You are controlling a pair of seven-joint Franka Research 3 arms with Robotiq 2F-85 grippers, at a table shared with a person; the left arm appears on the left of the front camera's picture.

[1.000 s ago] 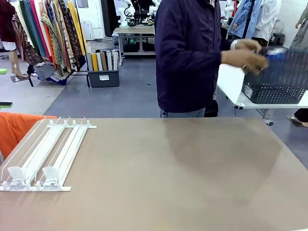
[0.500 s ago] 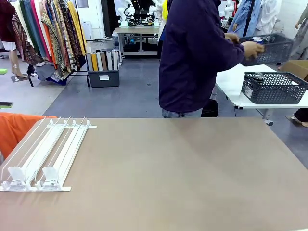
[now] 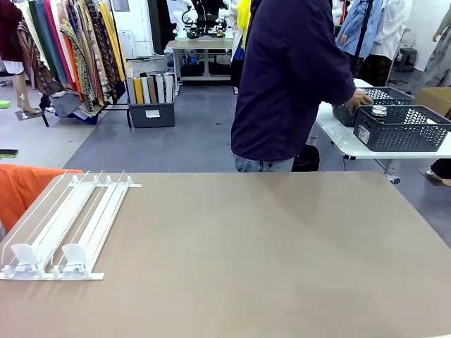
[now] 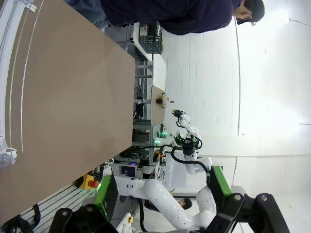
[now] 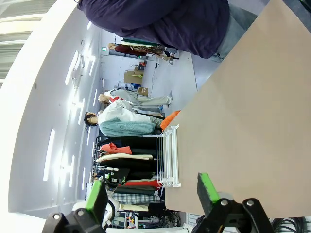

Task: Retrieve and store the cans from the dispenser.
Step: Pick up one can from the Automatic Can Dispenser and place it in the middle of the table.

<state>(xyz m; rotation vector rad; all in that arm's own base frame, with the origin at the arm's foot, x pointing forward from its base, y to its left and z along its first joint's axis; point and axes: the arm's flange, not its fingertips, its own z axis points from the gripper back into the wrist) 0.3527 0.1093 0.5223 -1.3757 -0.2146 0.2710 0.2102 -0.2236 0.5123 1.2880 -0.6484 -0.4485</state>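
Front view gives us the brown surface (image 3: 268, 260) with the white dispenser (image 3: 67, 225) lying flat along its left side, its lanes bare and two small pusher tabs (image 3: 49, 257) at the near end. Beyond the far edge a person in a dark jacket (image 3: 292, 77) turns away toward a white side table, one hand (image 3: 359, 102) at a dark grey basket (image 3: 370, 105). A second dark grey basket (image 3: 402, 128) stands just beside it, and the silver top of a can (image 3: 379, 110) shows above its rim.

From the left wrist we see our left end effector (image 4: 163, 187) released, its green-padded fingers (image 4: 219, 179) spread wide with nothing between them. It hangs off the surface's edge; the dispenser (image 4: 12, 73) lies along the left border of the picture.

From the right wrist we see our right end effector (image 5: 150, 191) likewise released, green fingers (image 5: 206, 189) apart and empty. The dispenser (image 5: 170, 155) sits ahead of it, just above the gap between the fingers, on the far side of the surface, and the person's jacket is nearer, at the top of the picture.
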